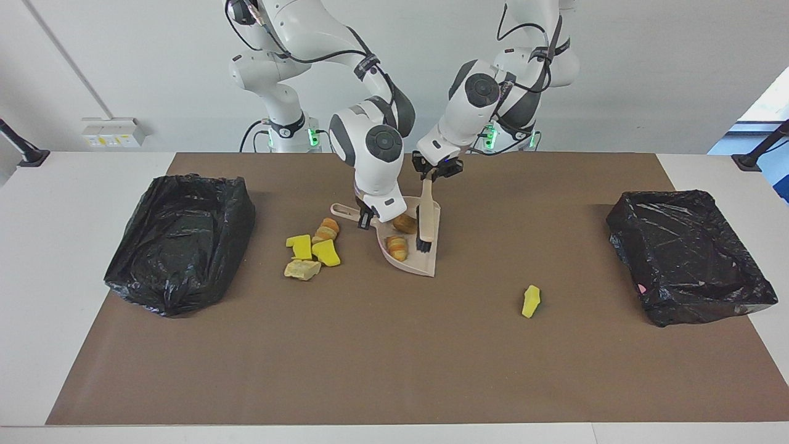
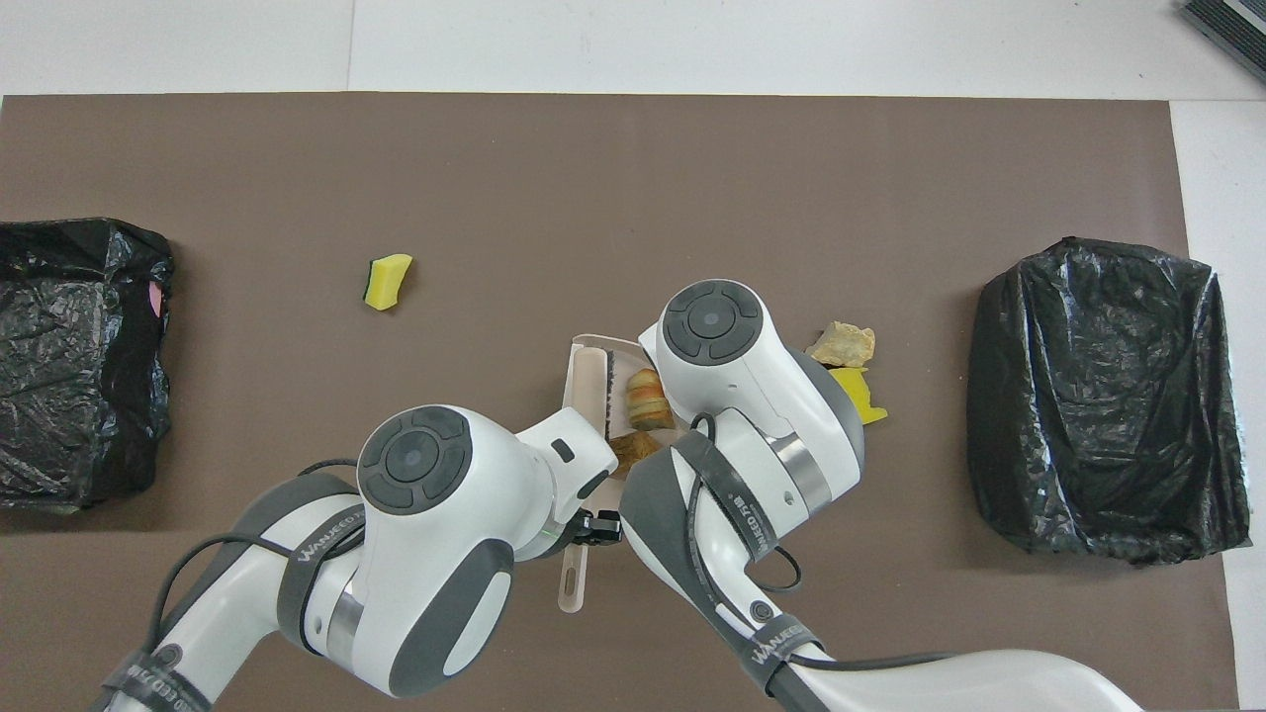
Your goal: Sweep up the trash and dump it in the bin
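Mostly yellow, orange-tan trash (image 1: 313, 248) chunks; two in dustpan (image 1: 425, 262).

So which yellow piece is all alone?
The yellow sponge bit lying by itself toward the left arm's end of the table. The other yellow bits huddle with bread lumps beside the dustpan.

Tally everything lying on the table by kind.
Yellow sponge bits: 3
Bread-like lumps: 4
Black-bagged bins: 2
Dustpan: 1
Brush: 1
Total: 11
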Robot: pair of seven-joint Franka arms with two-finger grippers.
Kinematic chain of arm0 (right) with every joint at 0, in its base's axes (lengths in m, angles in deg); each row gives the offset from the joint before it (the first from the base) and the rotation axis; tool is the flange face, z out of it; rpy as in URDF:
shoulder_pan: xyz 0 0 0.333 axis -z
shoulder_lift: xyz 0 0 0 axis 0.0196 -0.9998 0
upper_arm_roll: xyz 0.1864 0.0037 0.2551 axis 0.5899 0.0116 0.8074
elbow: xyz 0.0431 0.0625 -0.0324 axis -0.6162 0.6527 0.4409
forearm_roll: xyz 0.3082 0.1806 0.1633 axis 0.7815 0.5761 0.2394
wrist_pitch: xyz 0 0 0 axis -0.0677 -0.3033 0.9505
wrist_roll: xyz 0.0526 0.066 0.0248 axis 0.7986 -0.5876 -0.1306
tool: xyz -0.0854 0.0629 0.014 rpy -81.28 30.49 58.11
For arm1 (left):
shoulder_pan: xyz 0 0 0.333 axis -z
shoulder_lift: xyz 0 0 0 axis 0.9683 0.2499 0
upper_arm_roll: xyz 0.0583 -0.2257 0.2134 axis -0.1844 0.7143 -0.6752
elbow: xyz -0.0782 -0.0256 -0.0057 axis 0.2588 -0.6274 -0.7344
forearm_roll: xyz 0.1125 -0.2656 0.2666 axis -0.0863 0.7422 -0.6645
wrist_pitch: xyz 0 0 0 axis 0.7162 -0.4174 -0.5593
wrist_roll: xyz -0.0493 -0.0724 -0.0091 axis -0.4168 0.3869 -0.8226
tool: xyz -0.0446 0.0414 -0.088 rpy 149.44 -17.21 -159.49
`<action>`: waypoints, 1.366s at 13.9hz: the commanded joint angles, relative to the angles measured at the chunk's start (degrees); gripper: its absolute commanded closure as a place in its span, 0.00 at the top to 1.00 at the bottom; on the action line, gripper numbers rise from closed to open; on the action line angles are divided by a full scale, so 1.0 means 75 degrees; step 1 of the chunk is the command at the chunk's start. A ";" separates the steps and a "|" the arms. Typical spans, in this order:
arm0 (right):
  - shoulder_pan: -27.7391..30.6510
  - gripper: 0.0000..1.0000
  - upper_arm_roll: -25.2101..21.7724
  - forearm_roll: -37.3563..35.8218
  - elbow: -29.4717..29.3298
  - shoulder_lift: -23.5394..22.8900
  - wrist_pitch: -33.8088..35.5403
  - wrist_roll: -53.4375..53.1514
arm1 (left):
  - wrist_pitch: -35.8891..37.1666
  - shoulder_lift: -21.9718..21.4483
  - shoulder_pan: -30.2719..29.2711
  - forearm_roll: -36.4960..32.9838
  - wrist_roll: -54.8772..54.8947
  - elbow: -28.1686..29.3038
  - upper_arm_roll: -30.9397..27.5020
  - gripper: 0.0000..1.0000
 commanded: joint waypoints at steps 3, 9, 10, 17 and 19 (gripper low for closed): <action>0.0075 0.00 0.0064 -0.0028 0.0170 0.0195 0.0052 -0.0104 | 0.0951 0.0141 -0.0221 -0.0388 -0.0087 -0.0435 -0.0515 0.00; 0.0017 0.00 0.0076 -0.0028 0.0077 0.0195 0.0064 -0.0548 | 0.0999 0.0691 -0.0304 -0.2404 0.0893 -0.1323 -0.1979 0.00; 0.0017 0.00 0.0076 -0.0017 0.0019 0.0195 0.0052 -0.0596 | 0.0987 0.0866 -0.0316 -0.2499 0.1338 -0.1569 -0.2306 0.00; -0.0089 0.00 0.0158 0.0579 -0.0146 0.0055 -0.0555 -0.1909 | 0.0928 0.2094 -0.0632 -0.3211 0.5256 -0.2985 -0.3985 0.00; -0.0263 0.00 0.0146 0.0663 -0.0169 -0.0097 -0.0732 -0.2013 | 0.0835 0.2612 -0.0737 -0.3414 0.5291 -0.3340 -0.3985 0.00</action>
